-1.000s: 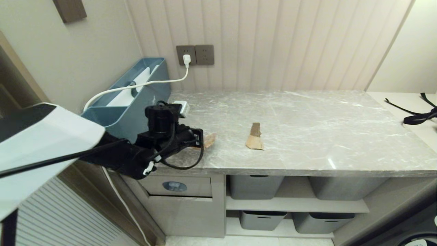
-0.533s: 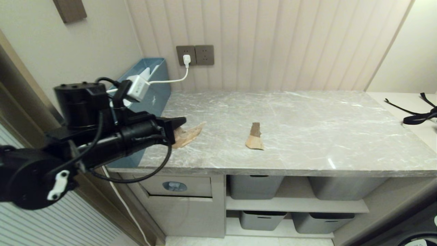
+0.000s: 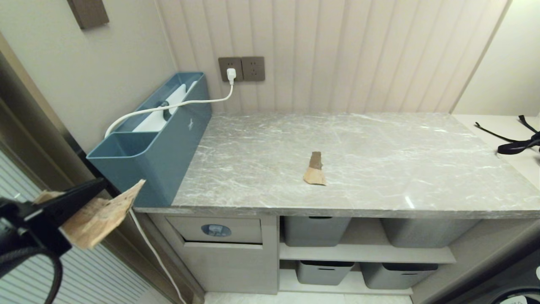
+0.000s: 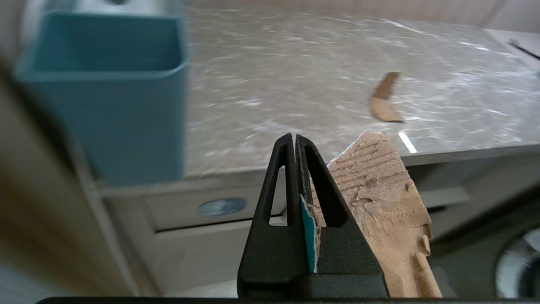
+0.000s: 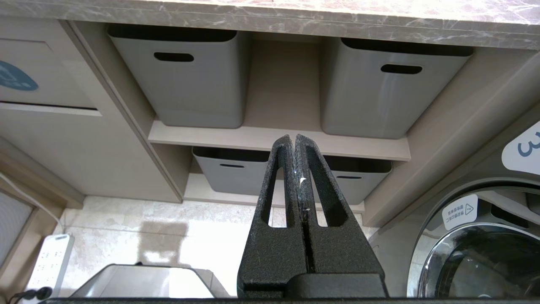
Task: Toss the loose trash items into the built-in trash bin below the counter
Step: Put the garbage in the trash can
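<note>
My left gripper (image 3: 99,185) (image 4: 294,141) is shut on a torn tan cardboard scrap (image 3: 99,215) (image 4: 379,198), held in the air off the counter's front left corner, in front of the cabinet. A second brown scrap (image 3: 314,169) (image 4: 382,103) lies flat near the middle of the grey marble counter (image 3: 379,152). The built-in trash bin (image 3: 216,231) (image 4: 221,207) (image 5: 17,78), a beige flap with a blue oval sticker, sits closed under the counter's left end. My right gripper (image 5: 294,141) is shut and empty, parked low and facing the shelves.
A long blue plastic box (image 3: 156,139) with a white cable stands at the counter's left end. Grey storage tubs (image 3: 314,230) fill the shelves right of the bin. Black straps (image 3: 517,141) lie at the far right. A washing machine door (image 5: 485,245) is low on the right.
My left arm has pulled back off the counter toward the lower left, carrying the cardboard scrap away from the slab. The second scrap has stayed put.
</note>
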You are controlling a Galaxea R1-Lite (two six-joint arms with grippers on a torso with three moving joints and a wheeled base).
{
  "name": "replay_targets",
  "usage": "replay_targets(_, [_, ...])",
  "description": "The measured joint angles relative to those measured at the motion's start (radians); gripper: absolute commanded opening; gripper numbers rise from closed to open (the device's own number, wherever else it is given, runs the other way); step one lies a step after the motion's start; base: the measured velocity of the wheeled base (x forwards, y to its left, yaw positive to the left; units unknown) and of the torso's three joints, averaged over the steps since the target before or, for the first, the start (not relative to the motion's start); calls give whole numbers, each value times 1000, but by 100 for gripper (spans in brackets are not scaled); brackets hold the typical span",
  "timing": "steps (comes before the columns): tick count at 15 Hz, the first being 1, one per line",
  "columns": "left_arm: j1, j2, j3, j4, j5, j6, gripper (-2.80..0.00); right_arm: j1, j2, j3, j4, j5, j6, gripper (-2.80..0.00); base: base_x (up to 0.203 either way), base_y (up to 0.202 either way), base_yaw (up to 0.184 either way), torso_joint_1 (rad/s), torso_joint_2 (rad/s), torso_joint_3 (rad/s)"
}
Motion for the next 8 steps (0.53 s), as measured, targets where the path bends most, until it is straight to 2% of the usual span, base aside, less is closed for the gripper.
replay_targets(2, [25, -104, 74, 13, 30, 2, -280, 0, 0, 0, 0, 0, 0, -280, 0, 0, 0, 0, 0, 0])
replay_targets(5, [35, -187, 115, 40, 33, 7, -280, 0, 0, 0, 0, 0, 0, -280, 0, 0, 0, 0, 0, 0])
replay_targets(8, [39, -235, 156, 43, 81, 79, -280, 0, 0, 0, 0, 0, 0, -280, 0, 0, 0, 0, 0, 0])
